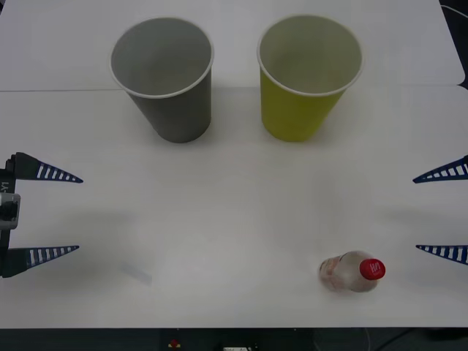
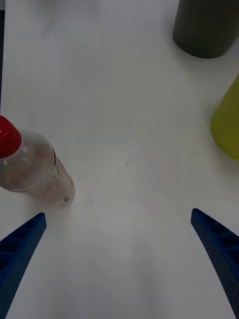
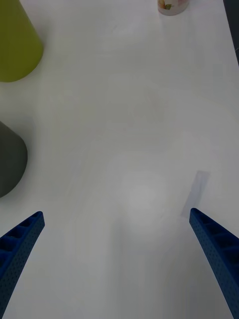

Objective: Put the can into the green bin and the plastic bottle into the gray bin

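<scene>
The gray bin [image 1: 167, 80] stands upright at the back left of the white table, with the green bin [image 1: 307, 77] beside it at the back right; both look empty. The plastic bottle [image 1: 349, 272], clear with a red cap, stands near the front right edge. My right gripper [image 1: 417, 214] hovers open at the right edge, and the plastic bottle [image 2: 35, 172] is just beyond one of its fingertips [image 2: 30, 229]. My left gripper [image 1: 79, 213] waits open at the left edge, far from the bottle [image 3: 173, 6]. The can is out of view.
A small pale strip of tape [image 1: 136, 272] lies on the table in front of the left gripper. The table's front edge [image 1: 234, 327] runs close below the bottle. Bare surface lies between the two grippers and the bins.
</scene>
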Controlling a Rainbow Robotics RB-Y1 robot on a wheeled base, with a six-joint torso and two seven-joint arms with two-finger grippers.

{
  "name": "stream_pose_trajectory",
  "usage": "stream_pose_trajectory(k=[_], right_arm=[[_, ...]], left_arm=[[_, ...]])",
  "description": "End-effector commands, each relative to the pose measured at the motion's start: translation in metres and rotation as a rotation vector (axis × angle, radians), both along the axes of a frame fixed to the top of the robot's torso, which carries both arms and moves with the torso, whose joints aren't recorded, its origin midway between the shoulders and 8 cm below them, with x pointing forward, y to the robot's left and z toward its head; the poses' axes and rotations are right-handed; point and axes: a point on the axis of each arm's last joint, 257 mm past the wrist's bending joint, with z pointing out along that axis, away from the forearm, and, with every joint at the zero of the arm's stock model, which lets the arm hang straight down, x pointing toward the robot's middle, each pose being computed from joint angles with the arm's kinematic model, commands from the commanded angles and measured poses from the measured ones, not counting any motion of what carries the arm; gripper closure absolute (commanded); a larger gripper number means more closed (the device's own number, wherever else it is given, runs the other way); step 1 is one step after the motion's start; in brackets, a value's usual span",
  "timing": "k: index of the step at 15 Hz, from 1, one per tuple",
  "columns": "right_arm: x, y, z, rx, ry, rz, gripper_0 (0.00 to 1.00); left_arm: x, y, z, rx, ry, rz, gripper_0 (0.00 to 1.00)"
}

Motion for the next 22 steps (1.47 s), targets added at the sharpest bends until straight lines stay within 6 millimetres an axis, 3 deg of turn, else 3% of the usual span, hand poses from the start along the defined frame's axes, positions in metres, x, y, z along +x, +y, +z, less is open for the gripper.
stream_pose_trajectory(k=[1,7,15,22], right_arm=[[-0.009,-0.013,-0.003,0.020,0.015,0.047,0.00],[-0.022,-0.033,-0.026,0.070,0.001,0.115,0.00],[-0.030,-0.023,-0.067,0.242,-0.041,0.158,0.00],[-0.021,-0.007,-0.103,0.346,-0.101,0.152,0.00]], left_arm=[[0.000,0.000,0.000,0.000,0.000,0.000,0.00],[0.000,0.000,0.000,0.000,0.000,0.000,0.00],[0.000,0.000,0.000,0.000,0.000,0.000,0.00],[0.000,0.000,0.000,0.000,0.000,0.000,0.00]])
